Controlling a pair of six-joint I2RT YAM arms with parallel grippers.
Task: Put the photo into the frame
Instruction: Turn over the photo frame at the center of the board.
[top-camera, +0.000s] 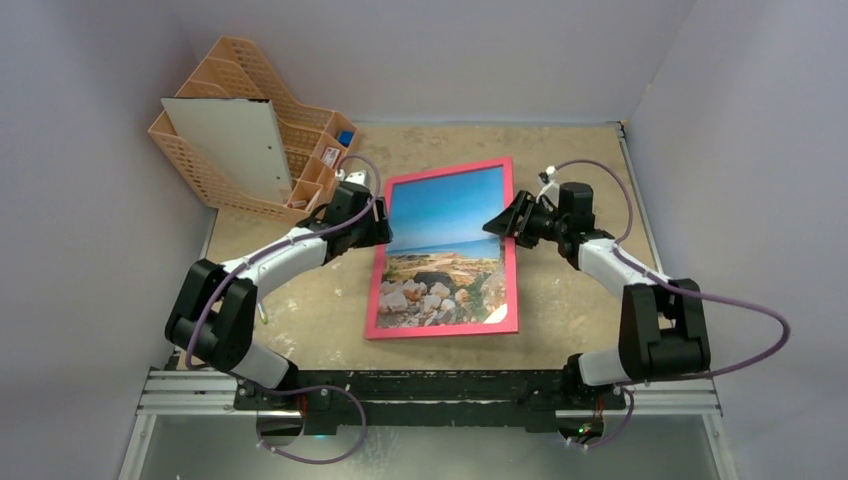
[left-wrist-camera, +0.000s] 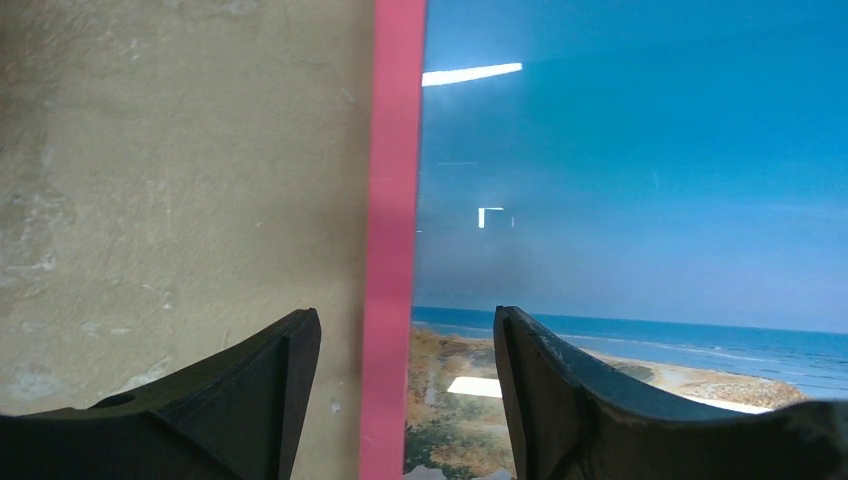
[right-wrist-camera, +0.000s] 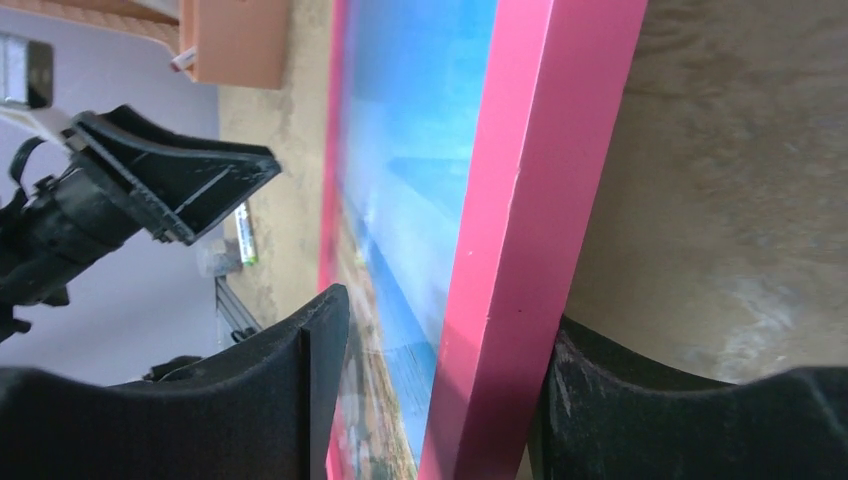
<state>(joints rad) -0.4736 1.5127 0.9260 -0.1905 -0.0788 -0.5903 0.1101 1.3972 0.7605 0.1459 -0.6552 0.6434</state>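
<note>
The frame (top-camera: 374, 290), with its pink-red border, lies tilted, its right side raised off the table, in the middle of the top view. The photo (top-camera: 447, 215) of blue sky, sea and rocks shows inside it, under the pane. My left gripper (top-camera: 381, 222) is open and straddles the frame's left border (left-wrist-camera: 393, 200), one finger over the table and one over the photo (left-wrist-camera: 620, 180). My right gripper (top-camera: 500, 222) is open around the frame's right border (right-wrist-camera: 530, 180). Its outer finger (right-wrist-camera: 620, 400) is against the frame's side, and its inner finger stands apart above the photo (right-wrist-camera: 410, 130).
An orange plastic organiser (top-camera: 250, 100) stands at the back left with a pale board (top-camera: 235, 145) leaning in it. Grey walls close in on the left, back and right. A metal rail (top-camera: 430, 395) runs along the near edge. A small pen-like item (right-wrist-camera: 243, 235) lies left of the frame.
</note>
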